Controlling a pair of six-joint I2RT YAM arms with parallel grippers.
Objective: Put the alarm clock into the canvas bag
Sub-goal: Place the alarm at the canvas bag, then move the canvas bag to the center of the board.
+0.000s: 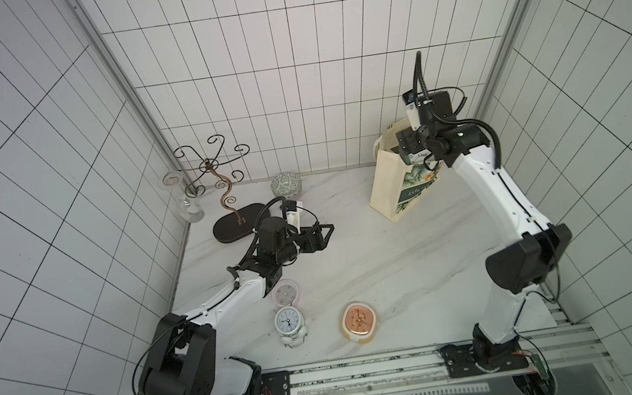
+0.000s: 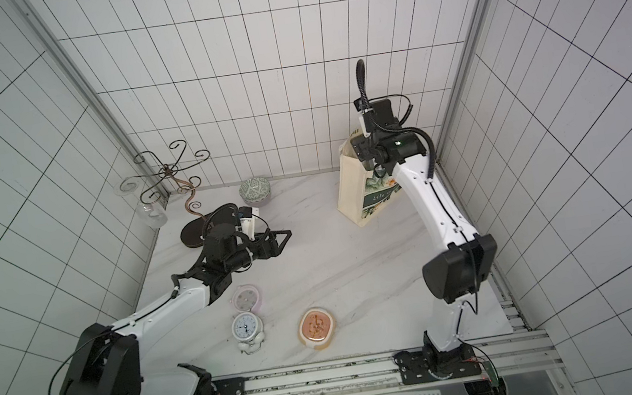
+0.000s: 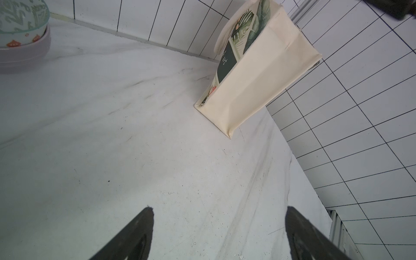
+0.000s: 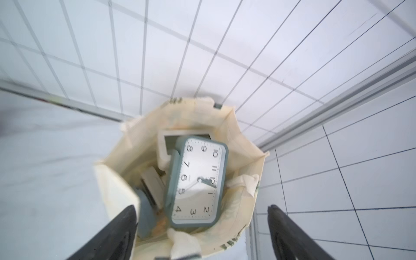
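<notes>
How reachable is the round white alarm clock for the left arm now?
Probably yes, if awkwardly. The left gripper is open and empty and nothing covers the round white alarm clock, but it lies near the arm's base beside a pink object, so the arm must fold back.

Canvas bag (image 1: 392, 183) stands upright on the desk (image 1: 400, 270). Alarm clock (image 4: 198, 182) lies inside the bag. Bowl (image 1: 285, 184) sits left of the bag at like depth. Hook stand (image 1: 234, 226) and glass vase (image 1: 186, 206) stand farther left of the bag. Twin-bell clock (image 1: 289, 320), small lidded pot (image 1: 285, 293) and lidded container (image 1: 358, 318) lie well in front of the bag, to its left.
</notes>
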